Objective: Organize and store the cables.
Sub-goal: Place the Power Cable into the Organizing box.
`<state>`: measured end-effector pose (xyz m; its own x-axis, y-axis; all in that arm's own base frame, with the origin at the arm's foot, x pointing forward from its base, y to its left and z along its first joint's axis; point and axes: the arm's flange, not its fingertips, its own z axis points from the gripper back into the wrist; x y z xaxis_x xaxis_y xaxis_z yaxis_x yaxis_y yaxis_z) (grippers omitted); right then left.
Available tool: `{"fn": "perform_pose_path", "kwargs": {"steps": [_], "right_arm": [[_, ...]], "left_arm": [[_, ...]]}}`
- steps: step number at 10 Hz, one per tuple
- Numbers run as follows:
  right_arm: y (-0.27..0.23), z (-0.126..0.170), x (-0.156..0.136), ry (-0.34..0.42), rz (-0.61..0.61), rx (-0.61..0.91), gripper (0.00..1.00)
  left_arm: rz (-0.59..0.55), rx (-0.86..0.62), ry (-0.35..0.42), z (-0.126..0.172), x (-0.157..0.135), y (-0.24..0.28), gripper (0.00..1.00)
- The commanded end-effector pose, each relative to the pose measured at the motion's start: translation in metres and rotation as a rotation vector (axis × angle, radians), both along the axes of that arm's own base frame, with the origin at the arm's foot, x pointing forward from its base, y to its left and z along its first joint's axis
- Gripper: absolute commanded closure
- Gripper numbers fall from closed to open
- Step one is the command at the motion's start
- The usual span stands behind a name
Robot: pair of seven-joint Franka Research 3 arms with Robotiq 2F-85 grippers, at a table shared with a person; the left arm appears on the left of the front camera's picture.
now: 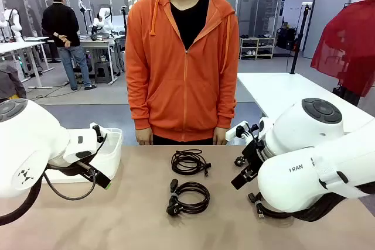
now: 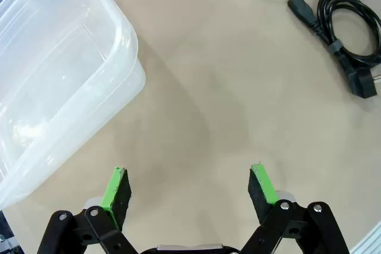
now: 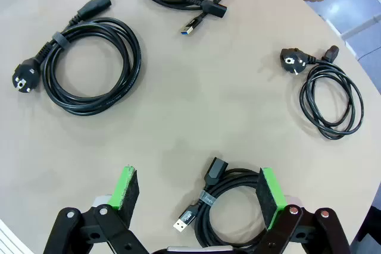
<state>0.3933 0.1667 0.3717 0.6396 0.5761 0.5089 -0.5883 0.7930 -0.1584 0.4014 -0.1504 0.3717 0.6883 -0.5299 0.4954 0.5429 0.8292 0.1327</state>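
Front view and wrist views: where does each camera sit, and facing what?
Front view: on the robot's side, facing the person across the table; left arm and right arm show.
Left wrist view: above the table beside the clear bin, looking down; left gripper open.
Right wrist view: above four cables; right gripper open.
All share the near power cable.

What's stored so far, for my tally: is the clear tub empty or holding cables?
Empty: the clear tub shows a bare bottom; cables lie outside on the table.

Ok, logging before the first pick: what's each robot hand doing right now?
Left hand: open, holding nothing.
Right hand: open, holding nothing.
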Motion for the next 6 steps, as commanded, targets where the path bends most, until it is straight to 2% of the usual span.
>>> {"fn": "perform_pose_path", "kwargs": {"steps": [1, 6], "right_arm": [[0.0, 0.0, 0.0, 0.0, 0.0, 0.0, 0.0], [0.0, 0.0, 0.0, 0.0, 0.0, 0.0, 0.0]], "left_arm": [[-0.001, 0.0, 0.0, 0.0, -0.0001, -0.0004, 0.0], [-0.001, 0.0, 0.0, 0.0, -0.0001, -0.0004, 0.0]]}}
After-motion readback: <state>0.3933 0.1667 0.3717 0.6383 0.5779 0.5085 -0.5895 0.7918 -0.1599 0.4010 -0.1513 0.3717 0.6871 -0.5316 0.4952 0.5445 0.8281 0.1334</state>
